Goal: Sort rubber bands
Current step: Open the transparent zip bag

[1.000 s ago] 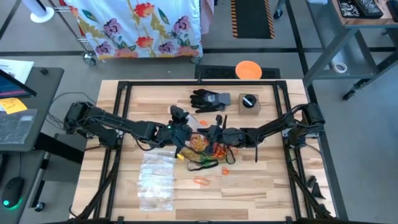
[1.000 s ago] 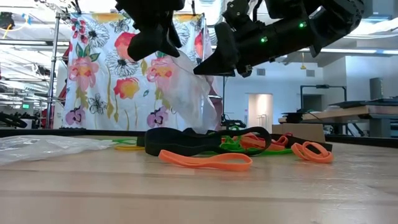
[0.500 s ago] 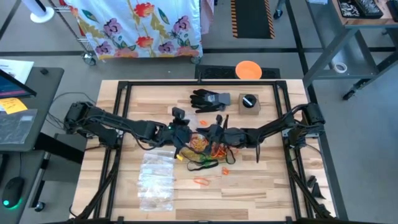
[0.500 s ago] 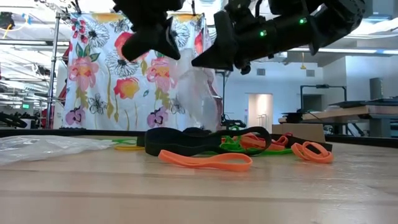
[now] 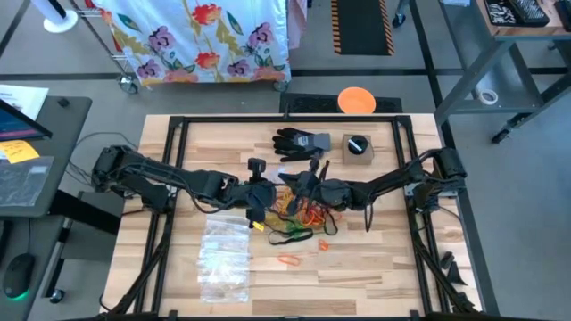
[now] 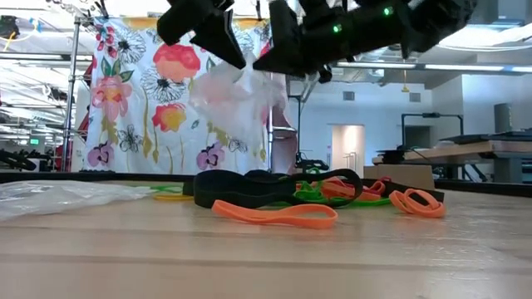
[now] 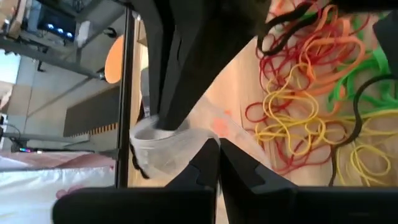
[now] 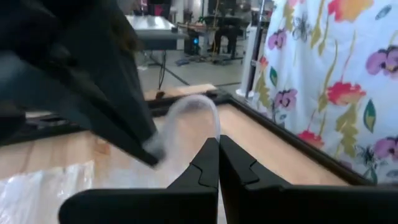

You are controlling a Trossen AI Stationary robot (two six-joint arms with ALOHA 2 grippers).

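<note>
The rubber bands (image 5: 302, 216) lie in a loose heap of green, orange, yellow, red and black loops at the table's middle, and they also show in the low view (image 6: 332, 189) and the left wrist view (image 7: 311, 93). Above the heap a crumpled clear plastic bag (image 6: 237, 95) hangs between my two grippers. My left gripper (image 5: 260, 193) is shut on it from the left. My right gripper (image 5: 299, 185) is shut on it from the right. My left gripper pinches the bag's upper edge (image 7: 200, 142) between its two shut fingers, slanting down from the table's left. The bag is lifted clear of the table and hangs slack below the fingers. My right gripper pinches the bag's rim (image 8: 216, 127) between its shut fingers, coming about level from the table's right. The bag curves away from the fingers toward my left gripper and hangs clear.
A black glove (image 5: 299, 143) and a small box (image 5: 357, 147) lie at the far side. More clear plastic bags (image 5: 223, 254) lie near left. One orange band (image 5: 288, 260) lies alone toward the near edge. A black frame (image 5: 178, 125) rims the table.
My left gripper has turned, moved a little and taken hold of the bag's upper edge. My right gripper has risen slightly with the bag. The bag, which hung flat from my right gripper, is now bunched and held higher between both.
</note>
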